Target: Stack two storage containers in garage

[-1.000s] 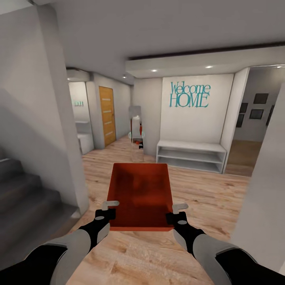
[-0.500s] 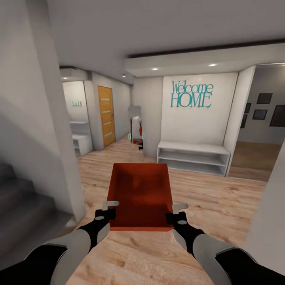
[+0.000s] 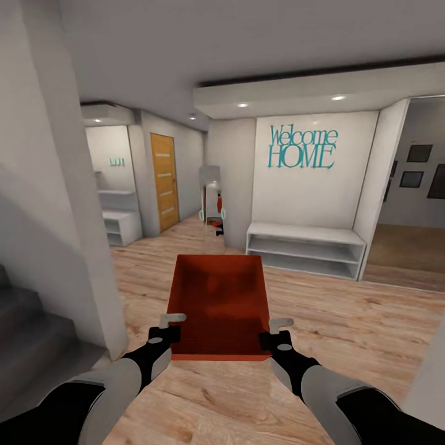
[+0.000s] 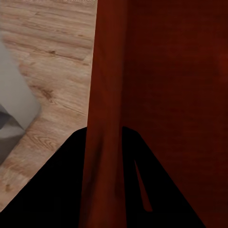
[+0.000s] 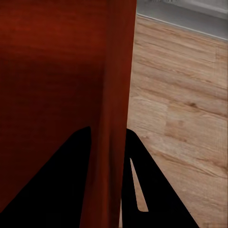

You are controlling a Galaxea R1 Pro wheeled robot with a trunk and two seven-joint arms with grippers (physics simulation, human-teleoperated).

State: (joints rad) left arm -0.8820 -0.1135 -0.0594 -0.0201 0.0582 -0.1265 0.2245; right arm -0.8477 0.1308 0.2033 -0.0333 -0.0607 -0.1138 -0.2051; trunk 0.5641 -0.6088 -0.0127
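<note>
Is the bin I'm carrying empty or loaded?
Empty: the head view shows the storage container's bare textured bottom, with both side walls pinched by the left gripper and right gripper.

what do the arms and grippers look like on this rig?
Both arms alike: black upper segments, light-grey forearm shells, black wrist sections. Left gripper and right gripper have black bodies with pale grey fingers. In the wrist views the fingers render as plain black wedges. No cables or markings visible.

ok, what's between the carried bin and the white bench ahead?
Head view: bare wood-plank floor between the storage container and the white bench.
</note>
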